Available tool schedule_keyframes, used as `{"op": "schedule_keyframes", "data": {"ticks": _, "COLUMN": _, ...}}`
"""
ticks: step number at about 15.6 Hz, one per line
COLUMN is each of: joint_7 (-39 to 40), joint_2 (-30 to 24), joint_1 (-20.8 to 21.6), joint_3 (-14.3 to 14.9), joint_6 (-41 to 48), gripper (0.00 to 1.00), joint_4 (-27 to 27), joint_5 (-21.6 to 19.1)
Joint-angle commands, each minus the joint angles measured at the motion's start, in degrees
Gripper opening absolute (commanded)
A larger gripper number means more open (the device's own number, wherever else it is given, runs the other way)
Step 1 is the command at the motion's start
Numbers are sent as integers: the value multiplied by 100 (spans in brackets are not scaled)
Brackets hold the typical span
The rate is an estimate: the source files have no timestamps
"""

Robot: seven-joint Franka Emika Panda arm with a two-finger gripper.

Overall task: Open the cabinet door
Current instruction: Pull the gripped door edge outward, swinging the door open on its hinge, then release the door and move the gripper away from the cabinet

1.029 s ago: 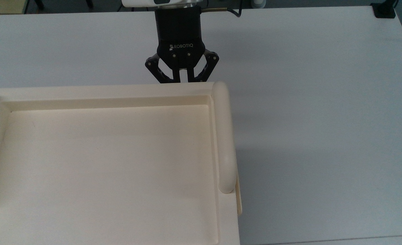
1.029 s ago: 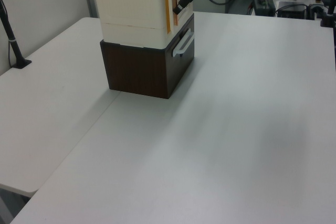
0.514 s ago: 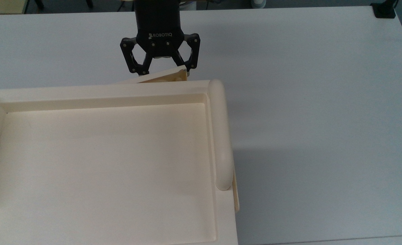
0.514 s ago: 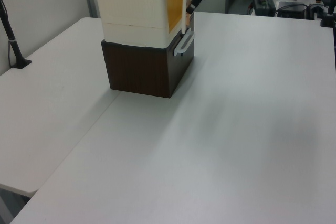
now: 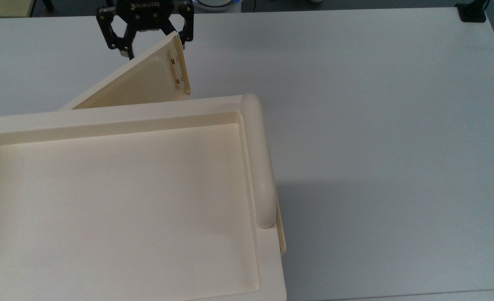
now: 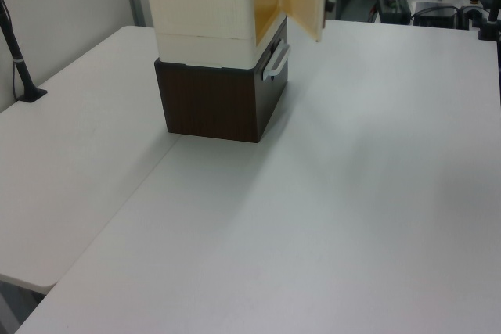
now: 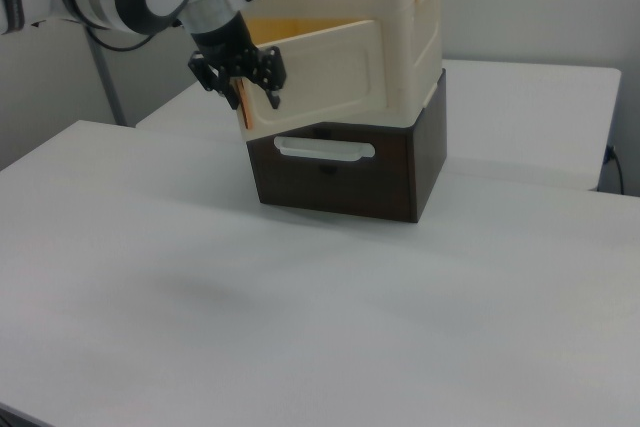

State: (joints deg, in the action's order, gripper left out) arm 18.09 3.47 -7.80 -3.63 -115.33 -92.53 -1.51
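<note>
Cabinet door [image 5: 146, 83] hangs partly swung out from the cabinet [image 5: 117, 200] near the worktop's [image 5: 376, 125] far edge. We judge it light, stiff, hinge-guided; take its free edge by the brass fittings. End effector [image 5: 152, 42] fingers apart, straddling that edge.

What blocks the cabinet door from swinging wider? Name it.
Nothing visible does. The cabinet door stands partly open with the gripper at its free edge, and the white table beyond it is bare along the swing path.
</note>
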Motion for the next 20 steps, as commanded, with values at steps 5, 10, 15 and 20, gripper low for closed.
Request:
{"op": "schedule_keyframes", "data": {"ticks": 5, "joint_7": 836, "joint_2": -286, "joint_1": -573, "joint_3": 134, "joint_6": 739, "gripper": 100, "joint_4": -177, "joint_5": 45}}
{"op": "schedule_keyframes", "data": {"ticks": 10, "joint_7": 880, "joint_2": -409, "joint_1": -960, "joint_3": 152, "joint_6": 1205, "gripper": 100, "joint_4": -151, "joint_5": 63}}
{"op": "schedule_keyframes", "data": {"ticks": 15, "joint_7": 819, "joint_2": -567, "joint_1": -1057, "joint_3": 319, "joint_6": 1469, "gripper": 100, "joint_4": -37, "joint_5": 81}}
{"op": "schedule_keyframes", "data": {"ticks": 20, "joint_7": 74, "joint_2": -769, "joint_1": -865, "joint_3": 301, "joint_6": 1979, "gripper": 100, "joint_4": 7, "joint_5": 81}}
